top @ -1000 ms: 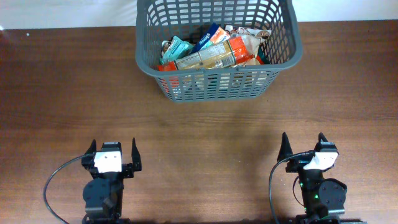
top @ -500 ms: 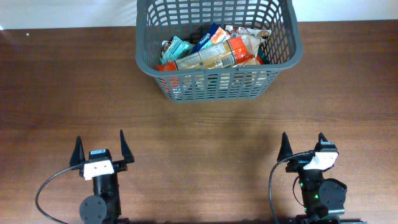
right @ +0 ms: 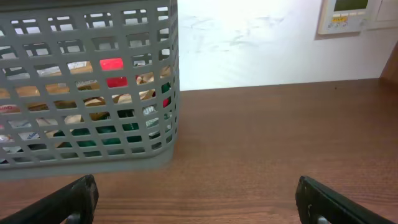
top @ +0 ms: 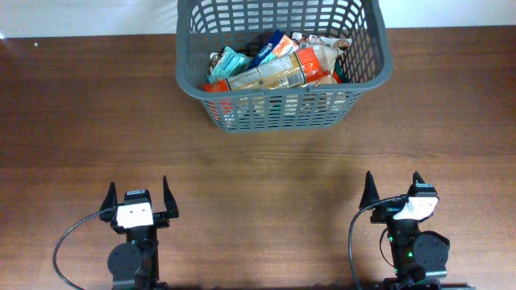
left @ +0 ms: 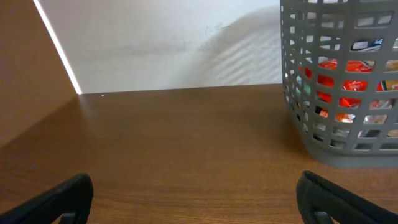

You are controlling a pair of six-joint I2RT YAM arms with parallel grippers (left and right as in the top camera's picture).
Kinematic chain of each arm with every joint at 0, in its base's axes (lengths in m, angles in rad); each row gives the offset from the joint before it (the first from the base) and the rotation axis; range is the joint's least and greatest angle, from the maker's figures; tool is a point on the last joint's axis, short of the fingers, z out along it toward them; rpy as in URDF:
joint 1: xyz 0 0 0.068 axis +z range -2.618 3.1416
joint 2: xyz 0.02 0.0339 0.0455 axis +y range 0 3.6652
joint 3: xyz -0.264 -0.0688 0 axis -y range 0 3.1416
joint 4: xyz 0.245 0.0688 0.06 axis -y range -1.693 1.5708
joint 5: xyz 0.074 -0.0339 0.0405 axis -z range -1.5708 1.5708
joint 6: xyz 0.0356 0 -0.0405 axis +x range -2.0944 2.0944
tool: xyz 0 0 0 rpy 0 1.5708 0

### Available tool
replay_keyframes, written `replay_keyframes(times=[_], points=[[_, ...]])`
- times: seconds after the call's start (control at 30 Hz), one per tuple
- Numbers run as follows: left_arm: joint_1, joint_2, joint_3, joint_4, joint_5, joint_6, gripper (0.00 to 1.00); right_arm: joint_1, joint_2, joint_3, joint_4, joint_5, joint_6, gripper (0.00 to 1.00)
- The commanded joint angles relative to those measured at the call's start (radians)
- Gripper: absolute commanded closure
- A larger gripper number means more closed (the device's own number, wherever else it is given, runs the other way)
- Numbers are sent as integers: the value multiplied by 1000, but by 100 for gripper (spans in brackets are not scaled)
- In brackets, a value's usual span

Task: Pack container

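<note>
The container point(top: 367, 76), a dark grey slotted basket, stands at the back middle of the wooden table and holds several food packets point(top: 274, 68). Its lattice wall shows at the right of the left wrist view point(left: 336, 124) and at the left of the right wrist view point(right: 93, 137). My left gripper point(top: 137, 193) rests near the front left edge, open, nothing between its fingers point(left: 68, 196). My right gripper point(top: 393, 185) sits at the front right, open and empty as well, fingers point(right: 326, 199) spread wide. Both are well short of the basket.
Brown wooden tabletop point(top: 266, 177) stretches between the arms and the basket. A white wall point(left: 174, 43) runs behind the table, with a small wall panel point(right: 348, 15) at the upper right of the right wrist view.
The left arm swung left and forward, then came back toward its starting spot, its jaws still wide. The right arm and the basket have not moved.
</note>
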Motion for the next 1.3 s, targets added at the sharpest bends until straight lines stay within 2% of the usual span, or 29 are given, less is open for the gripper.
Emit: replay_keyframes(times=[0.0, 1.27], points=[[6, -6, -4, -4, 22, -9, 1, 6, -10, -6, -6, 13, 1, 1], [6, -6, -4, -7, 44, -9, 1, 6, -10, -6, -6, 13, 1, 1]])
